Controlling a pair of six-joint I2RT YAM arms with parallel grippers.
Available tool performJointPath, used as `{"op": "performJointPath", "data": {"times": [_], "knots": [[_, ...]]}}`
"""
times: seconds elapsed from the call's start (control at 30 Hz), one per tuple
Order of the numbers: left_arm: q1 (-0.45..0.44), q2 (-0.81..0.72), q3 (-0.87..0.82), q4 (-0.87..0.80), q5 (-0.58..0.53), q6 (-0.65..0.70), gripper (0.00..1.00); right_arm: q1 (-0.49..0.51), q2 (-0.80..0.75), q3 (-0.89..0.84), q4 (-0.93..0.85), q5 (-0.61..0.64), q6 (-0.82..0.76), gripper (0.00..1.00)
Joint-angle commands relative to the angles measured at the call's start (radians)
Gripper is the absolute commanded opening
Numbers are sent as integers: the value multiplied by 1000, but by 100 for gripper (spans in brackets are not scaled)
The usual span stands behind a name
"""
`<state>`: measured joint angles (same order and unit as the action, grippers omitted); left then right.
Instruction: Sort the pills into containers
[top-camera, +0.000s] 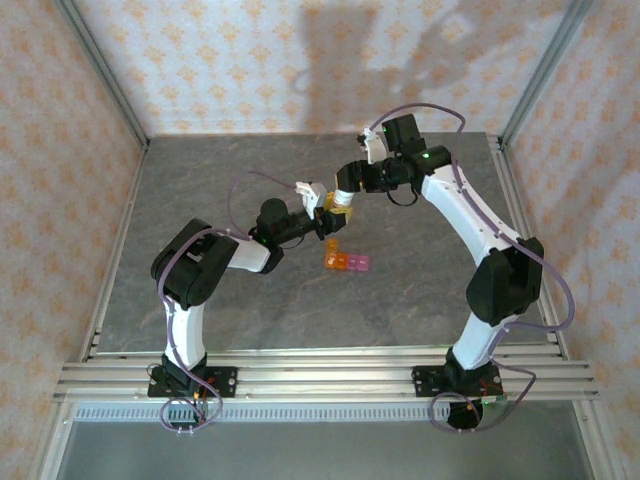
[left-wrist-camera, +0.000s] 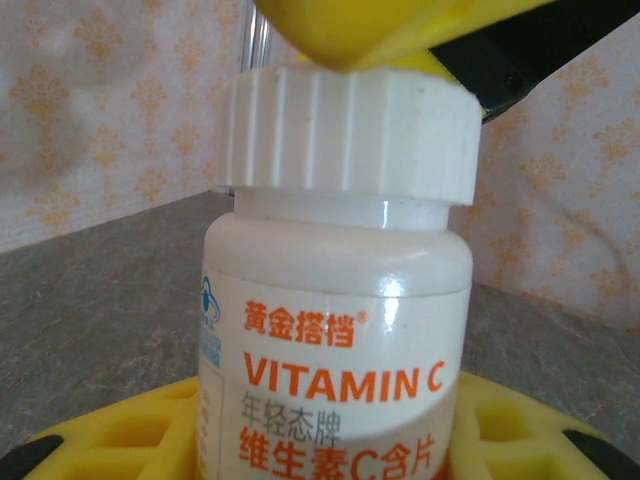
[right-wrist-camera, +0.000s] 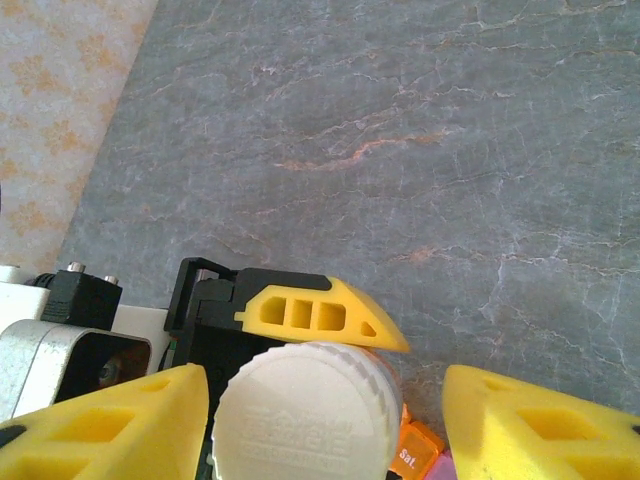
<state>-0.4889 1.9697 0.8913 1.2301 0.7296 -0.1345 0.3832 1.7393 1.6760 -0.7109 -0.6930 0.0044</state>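
Left claw (top-camera: 328, 218) is clamped on the bottle (left-wrist-camera: 335, 330); right claw (right-wrist-camera: 325, 385) stands apart around the cap (right-wrist-camera: 305, 410) (not yet gripping it); the containers (top-camera: 346, 262) lie on the worktop (top-camera: 200, 200) at the bottle's 6 o'clock; an off-centre squeeze or twist could wrench the bottle loose and spill its contents.

A grey marbled worktop (top-camera: 200, 190) lies between walls (top-camera: 250, 60) papered with orange motifs. Aluminium rails (top-camera: 330, 365) line its near edge.
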Motion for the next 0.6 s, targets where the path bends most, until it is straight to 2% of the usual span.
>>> {"op": "performJointPath", "data": {"times": [0.0,0.17,0.37,0.47,0.57], "knots": [[6,-42,28,52,27,-9,0,6,-2,10,-21,-13,-20,59],[4,-38,33,51,30,-10,0,11,8,8,-27,-8,-17,47],[6,-41,35,51,-7,-14,0,50,16,-13,-17,55,34,42],[-5,-54,15,49,-99,25,0,76,22,-39,-5,180,149,40],[-28,-90,-21,49,-219,114,0,101,25,-82,13,344,336,40]]}}
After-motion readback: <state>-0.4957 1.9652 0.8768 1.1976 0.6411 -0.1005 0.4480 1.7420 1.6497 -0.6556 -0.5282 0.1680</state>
